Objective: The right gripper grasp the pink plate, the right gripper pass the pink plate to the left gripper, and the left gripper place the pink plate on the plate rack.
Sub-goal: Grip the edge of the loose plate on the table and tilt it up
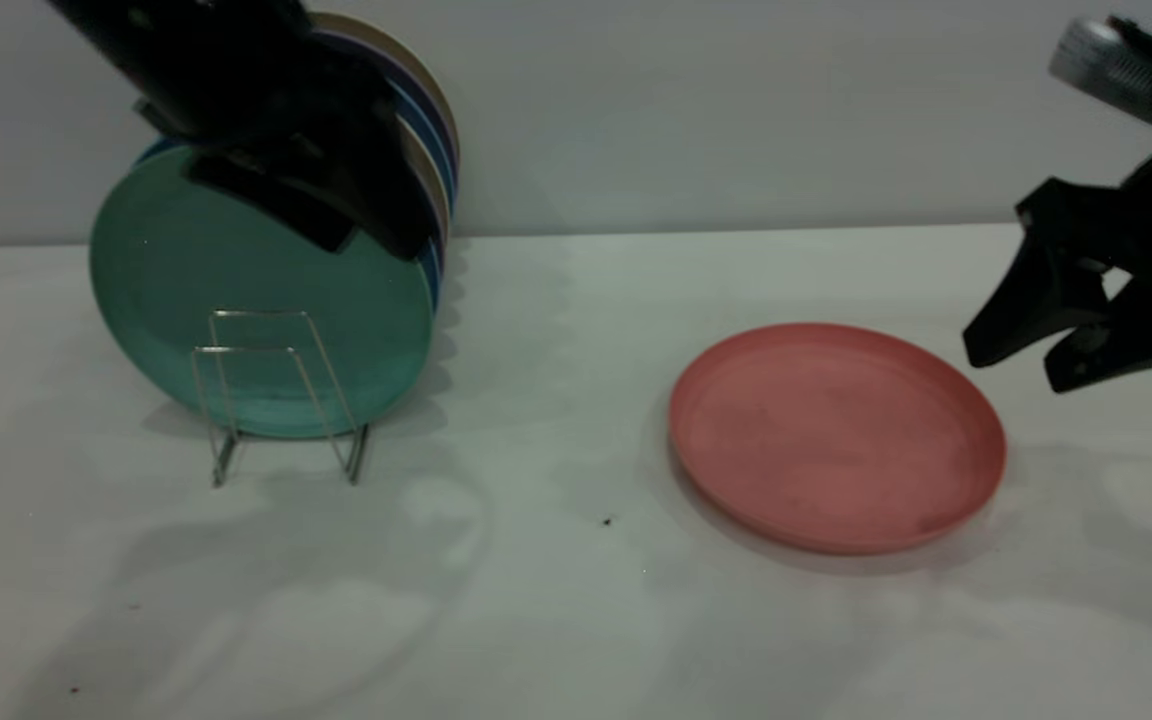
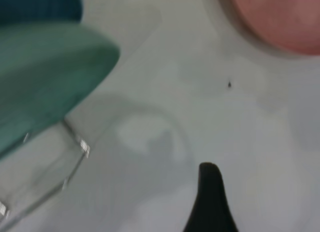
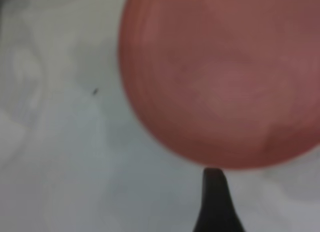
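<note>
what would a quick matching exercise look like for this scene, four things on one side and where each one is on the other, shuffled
Things:
1. pink plate
2. teal-green plate
3. right tool
4. left tool

Places:
A. upright at the front of the stack in the plate rack
B. in the air just off the pink plate's right rim
C. flat on the white table
D. up in front of the racked plates

Pairs: 1-C, 2-A, 3-B, 4-D
</note>
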